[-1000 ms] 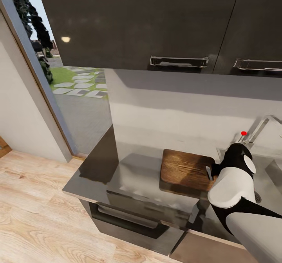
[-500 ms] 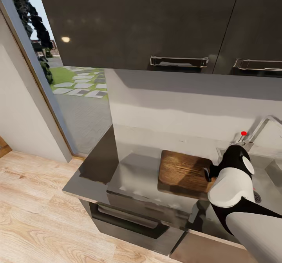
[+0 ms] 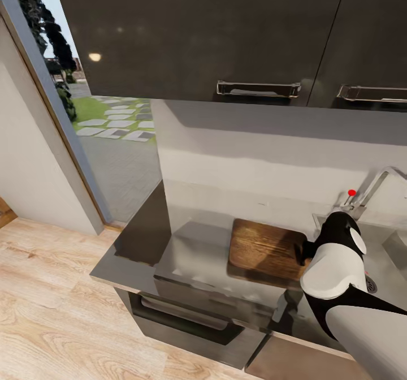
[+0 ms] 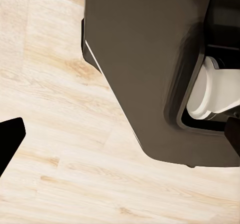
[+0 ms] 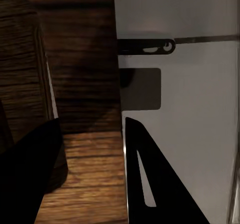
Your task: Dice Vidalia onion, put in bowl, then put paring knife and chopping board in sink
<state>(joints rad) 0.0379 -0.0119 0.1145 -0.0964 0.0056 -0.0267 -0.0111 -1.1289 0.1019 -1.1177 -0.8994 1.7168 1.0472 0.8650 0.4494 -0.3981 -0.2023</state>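
At the far left stands the large window [image 3: 85,114], with pale wood floor [image 3: 51,312] below it and the left end of the countertop [image 3: 147,244] bare and open right up to its corner. Further right the chopping board [image 3: 263,250] lies flat on the countertop near its back edge, its long axis running toward the sink [image 3: 390,244], whose tap [image 3: 370,190] rises at the back. The right gripper [image 3: 301,251] sits at the board's sink-side short end; the right wrist view shows its dark fingers [image 5: 30,179] apart, straddling that end, one over the wood grain and one past the edge over grey metal. The right arm is clearly the nearer; the left gripper [image 4: 120,144] hangs over floor beside the robot's base, seemingly apart. The sink lies just right of the board, so the carry should be short, with the tap the obstacle.
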